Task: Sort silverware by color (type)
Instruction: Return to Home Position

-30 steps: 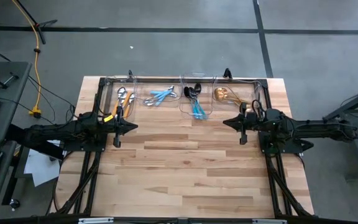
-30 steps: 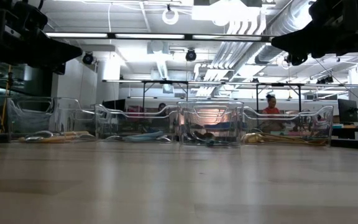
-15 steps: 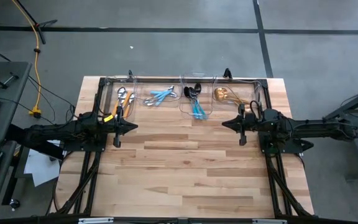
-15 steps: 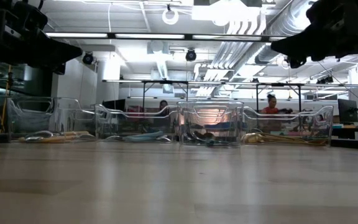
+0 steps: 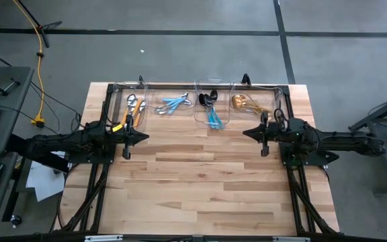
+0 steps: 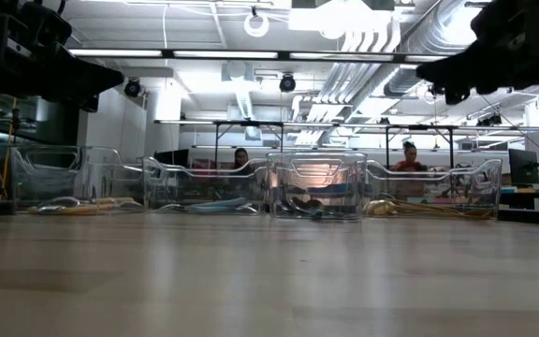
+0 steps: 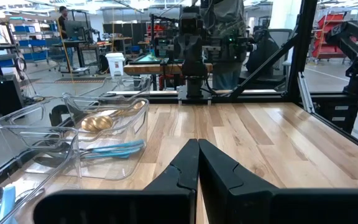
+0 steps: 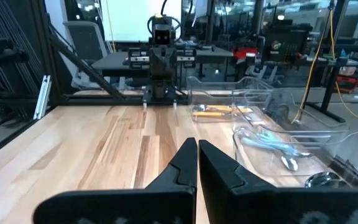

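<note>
The silverware lies sorted in four clear bins along the table's far edge. In the high view these hold orange-handled pieces [image 5: 134,107], light-blue-handled pieces [image 5: 173,103], black pieces with blue handles [image 5: 210,109] and gold pieces [image 5: 242,102]. My left gripper [image 5: 145,136] hovers shut over bare wood, near-side of the orange bin. My right gripper [image 5: 245,133] hovers shut near-side of the gold bin. The left wrist view shows the gold spoons [image 7: 104,119]. The right wrist view shows the orange-handled pieces [image 8: 213,111]. Both grippers [image 7: 197,146] [image 8: 197,146] hold nothing.
The clear bins [image 6: 316,187] stand in a row at the far edge. Bare wood [image 5: 193,181] stretches between the arms and toward the near edge. Each wrist view shows the other arm's base across the table. People show in the room beyond.
My right arm has drawn back a little toward the table's right edge, staying shut. The silverware and bins have not moved.
</note>
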Tool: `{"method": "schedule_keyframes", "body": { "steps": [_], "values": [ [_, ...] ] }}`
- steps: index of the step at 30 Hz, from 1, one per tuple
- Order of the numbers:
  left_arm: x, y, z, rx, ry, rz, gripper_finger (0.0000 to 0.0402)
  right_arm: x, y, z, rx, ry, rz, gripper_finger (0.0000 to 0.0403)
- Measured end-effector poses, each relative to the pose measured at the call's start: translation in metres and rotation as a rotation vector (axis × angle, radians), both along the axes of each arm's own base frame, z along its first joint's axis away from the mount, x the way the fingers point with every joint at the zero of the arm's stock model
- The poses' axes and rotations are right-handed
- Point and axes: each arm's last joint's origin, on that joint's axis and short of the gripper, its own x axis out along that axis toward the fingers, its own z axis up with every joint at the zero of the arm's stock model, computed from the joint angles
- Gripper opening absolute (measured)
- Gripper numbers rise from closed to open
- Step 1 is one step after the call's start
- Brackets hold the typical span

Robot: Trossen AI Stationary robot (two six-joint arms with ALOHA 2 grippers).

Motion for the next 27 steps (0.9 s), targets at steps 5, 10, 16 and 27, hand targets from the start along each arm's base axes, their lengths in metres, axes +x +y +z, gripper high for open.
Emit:
{"method": "schedule_keyframes", "body": {
  "steps": [5,10,16,27],
  "values": [
    [0.000,0.000,0.000,0.000,0.000,-0.001,0.0000,-0.002,-0.002,-0.017,0.003,-0.122,-0.019,0.0000],
    [0.000,0.000,0.000,0.000,0.000,0.000,0.0000,-0.002,-0.001,-0.018,0.006,-0.095,0.002,0.0000],
    [0.000,0.000,0.000,0.000,0.000,0.000,0.0000,-0.002,-0.001,-0.027,0.055,-0.022,0.002,0.0000],
    [0.000,0.000,0.000,0.000,0.000,0.000,0.0000,-0.003,0.004,-0.041,0.098,0.117,-0.065,0.0000]
  ]
}}
